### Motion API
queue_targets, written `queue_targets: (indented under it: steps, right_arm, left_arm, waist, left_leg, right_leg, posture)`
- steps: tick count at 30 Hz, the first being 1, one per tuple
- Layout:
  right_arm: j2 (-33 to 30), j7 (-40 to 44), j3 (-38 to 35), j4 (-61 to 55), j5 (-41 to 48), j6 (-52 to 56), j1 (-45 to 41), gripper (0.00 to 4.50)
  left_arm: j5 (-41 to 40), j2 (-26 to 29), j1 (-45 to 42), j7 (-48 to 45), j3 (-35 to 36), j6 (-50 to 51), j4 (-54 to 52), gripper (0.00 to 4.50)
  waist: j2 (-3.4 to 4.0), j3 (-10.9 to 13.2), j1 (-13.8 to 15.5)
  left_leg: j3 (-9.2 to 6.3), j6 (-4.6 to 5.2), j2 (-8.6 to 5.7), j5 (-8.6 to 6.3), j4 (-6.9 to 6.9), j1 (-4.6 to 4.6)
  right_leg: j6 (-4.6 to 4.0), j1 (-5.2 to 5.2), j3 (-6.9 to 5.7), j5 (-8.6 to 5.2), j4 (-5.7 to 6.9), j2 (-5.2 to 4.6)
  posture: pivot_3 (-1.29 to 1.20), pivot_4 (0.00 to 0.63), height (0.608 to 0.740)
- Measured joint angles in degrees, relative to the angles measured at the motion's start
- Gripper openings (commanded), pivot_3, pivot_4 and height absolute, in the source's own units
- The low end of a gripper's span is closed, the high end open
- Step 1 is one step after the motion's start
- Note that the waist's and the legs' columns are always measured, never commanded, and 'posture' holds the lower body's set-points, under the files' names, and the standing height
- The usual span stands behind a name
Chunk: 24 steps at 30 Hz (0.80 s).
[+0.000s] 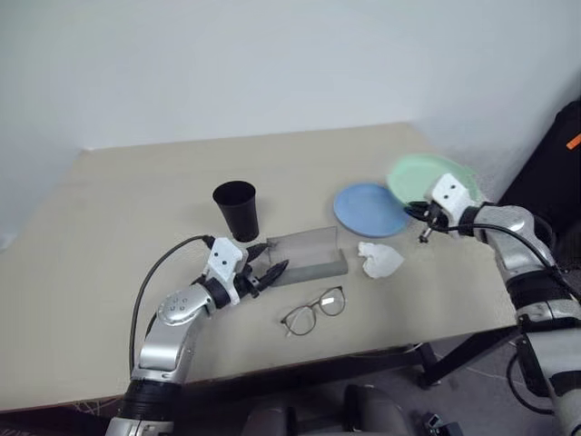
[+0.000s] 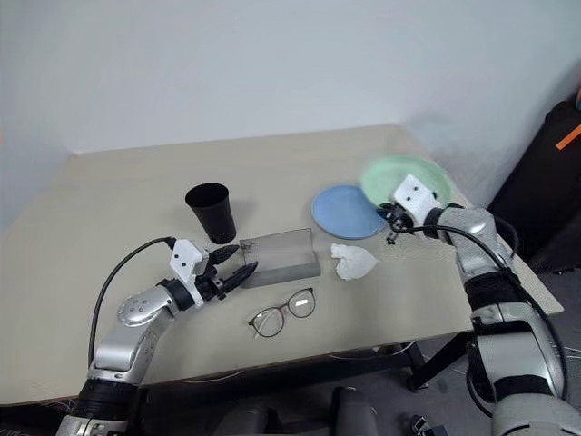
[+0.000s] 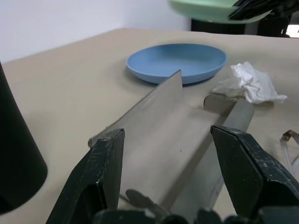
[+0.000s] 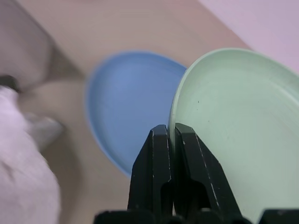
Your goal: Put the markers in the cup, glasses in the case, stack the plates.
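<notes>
Black cup (image 1: pixel 237 210), grey case (image 1: pixel 306 255), plates — light blue (image 1: pixel 370 209), pale green (image 1: pixel 427 175)

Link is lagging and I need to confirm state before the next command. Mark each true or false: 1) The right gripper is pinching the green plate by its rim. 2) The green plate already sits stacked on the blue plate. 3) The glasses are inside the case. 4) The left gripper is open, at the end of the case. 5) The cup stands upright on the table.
1) True: the right gripper is shut on the rim of the green plate.
2) False: the green plate is held up in the air; the blue plate lies bare on the table.
3) False: the glasses lie on the table in front of the open case.
4) True: the left gripper is open at the case's end.
5) True: the cup stands upright.
</notes>
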Motion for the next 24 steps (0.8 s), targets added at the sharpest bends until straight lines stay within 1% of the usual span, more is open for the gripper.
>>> queue_targets:
  steps: [2, 8, 12, 15, 20, 24]
  right_arm:
    - [2.0, 1.6, 1.1, 5.6, -0.9, -2.5, -2.9, 0.02]
    - [7.4, 2.4, 1.9, 17.9, -3.1, -7.1, -9.6, 0.02]
    - [9.1, 2.4, 1.9, 22.8, -4.2, -8.9, -11.7, 0.02]
    - [9.9, 2.0, 1.9, 25.3, -4.8, -9.6, -12.2, 0.71]
    - [9.9, -0.2, 1.4, 26.9, -5.9, -10.6, -12.9, 2.42]
    - [9.6, -0.5, 0.2, 26.8, -5.8, -11.4, -13.0, 2.42]
  left_arm:
    - [0.0, 0.0, 0.0, 0.1, 0.1, -0.1, 0.0, 3.09]
    - [0.0, 0.1, -0.2, 0.3, 0.1, -0.2, 0.0, 3.09]
    - [0.0, 0.1, 0.1, 0.9, 0.2, -0.2, 0.0, 3.09]
    - [0.0, 0.1, 0.3, 1.2, 0.2, -0.2, -0.1, 3.09]
    - [0.0, 0.1, 0.8, 1.7, 0.2, -0.2, -0.5, 3.09]
    - [0.0, 0.1, 0.8, 1.8, 0.1, -0.2, -0.5, 3.09]
  waist:
    - [0.01, 0.0, -0.1]
    - [0.03, 0.0, -0.1]
    - [0.03, 0.0, -0.1]
    - [0.05, 0.0, -0.1]
    - [0.06, 0.0, -0.1]
    - [0.07, 0.0, -0.1]
  left_leg:
    - [-0.07, -0.03, -0.08, -0.01, -0.01, -0.03]
    - [-0.27, -0.06, -0.19, -0.03, -0.04, -0.09]
    - [-0.52, -0.07, -0.3, -0.03, -0.04, -0.14]
    - [-0.6, -0.07, -0.33, -0.03, -0.05, -0.18]
    - [-0.71, -0.11, -0.36, -0.05, -0.17, -0.19]
    - [-0.74, -0.13, -0.38, -0.06, -0.22, -0.2]
  right_leg:
    - [-0.21, 0.0, 0.03, 0.14, 0.04, 0.0]
    - [-0.22, 0.01, 0.02, 0.15, 0.03, -0.01]
    - [-0.22, 0.1, 0.0, 0.15, 0.03, -0.01]
    - [-0.22, 0.08, -0.02, 0.15, 0.03, 0.0]
    - [-0.21, 0.07, -0.05, 0.15, 0.03, 0.02]
    - [-0.19, 0.08, -0.05, 0.15, -0.02, 0.03]
  posture:
    - [0.0, 0.0, 0.74]
    - [0.0, 0.0, 0.74]
    - [0.0, 0.0, 0.74]
    - [0.0, 0.0, 0.74]
    - [0.0, 0.0, 0.74]
    - [0.0, 0.0, 0.74]
